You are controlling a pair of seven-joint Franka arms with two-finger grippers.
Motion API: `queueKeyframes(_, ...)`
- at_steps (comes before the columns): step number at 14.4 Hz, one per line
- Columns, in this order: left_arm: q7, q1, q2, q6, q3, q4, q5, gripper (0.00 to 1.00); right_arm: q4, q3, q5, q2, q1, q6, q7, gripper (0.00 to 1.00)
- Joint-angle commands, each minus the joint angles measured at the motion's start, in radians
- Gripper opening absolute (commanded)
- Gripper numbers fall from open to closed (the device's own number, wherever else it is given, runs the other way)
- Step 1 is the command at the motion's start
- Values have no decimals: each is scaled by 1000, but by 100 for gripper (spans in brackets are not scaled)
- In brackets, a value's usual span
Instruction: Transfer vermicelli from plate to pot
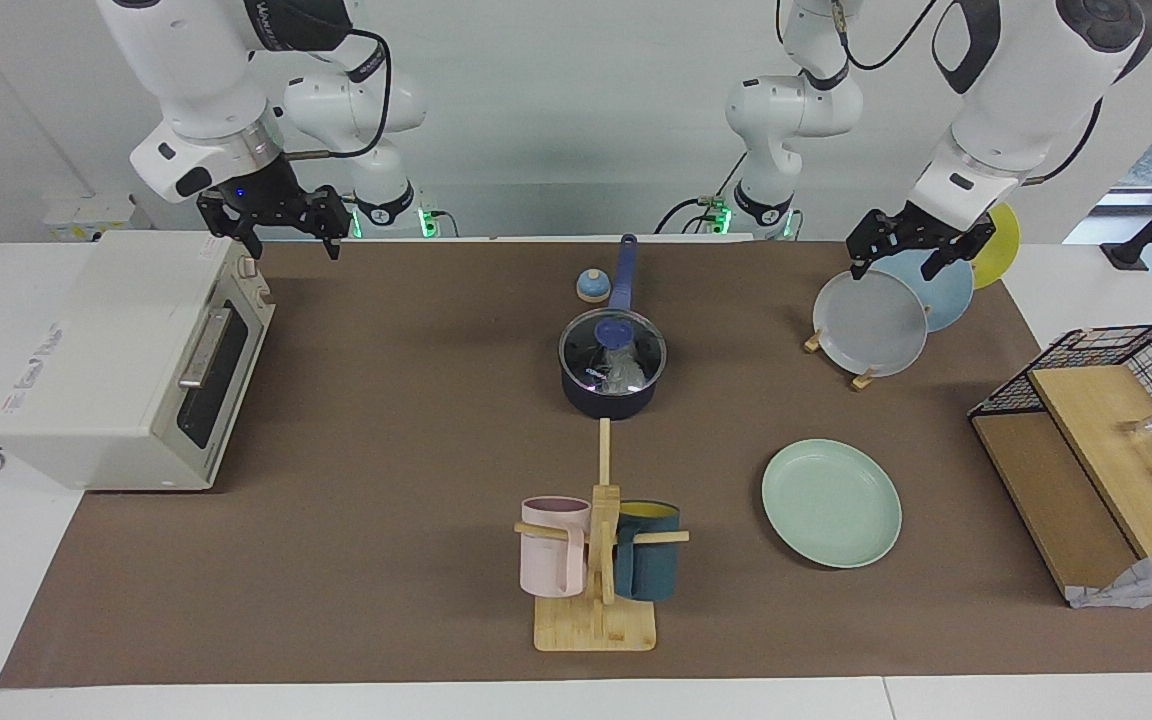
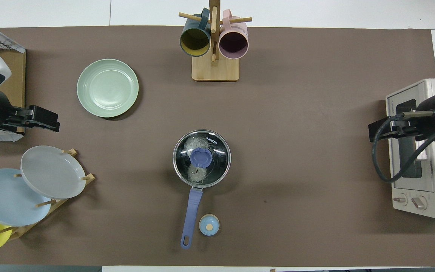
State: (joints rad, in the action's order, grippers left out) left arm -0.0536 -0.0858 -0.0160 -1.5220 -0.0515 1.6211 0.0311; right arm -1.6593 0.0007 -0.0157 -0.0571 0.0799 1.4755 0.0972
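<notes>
Nearest the facing camera stands the wooden mug rack with its pink mug and dark teal mug; beside it, toward the left arm's end of the desk, lies the plate, bare. Nearer the robots sits the pot, its glass lid on, and the vermicelli shows through the glass as a whitish tangle inside. So the transfer looks finished. What seems left is only to keep clear: neither arm should brush the long handle or the lid, and any retreat is best made upward and away from the pot. The left claw hangs over the grey plate in the plate rack, holding nothing, fingers apart. The right claw hovers in front of the toaster oven, also holding nothing, fingers apart.
</notes>
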Motion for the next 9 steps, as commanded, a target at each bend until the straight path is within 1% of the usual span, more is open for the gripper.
queueKeyframes(1,1,6,-4,14,1,-7,3,100,-34,-33,-1,-17,-12,29,-57,100)
queueKeyframes(3,1,6,-4,14,1,-7,3,100,-31,-42,-16,-12,-11,48,-126,100)
queueKeyframes(6,1,6,-4,14,1,-7,3,100,-11,-53,-38,19,-14,35,-128,100)
queueKeyframes(9,1,6,-4,14,1,-7,3,100,-7,-54,-29,36,-14,39,-128,100)
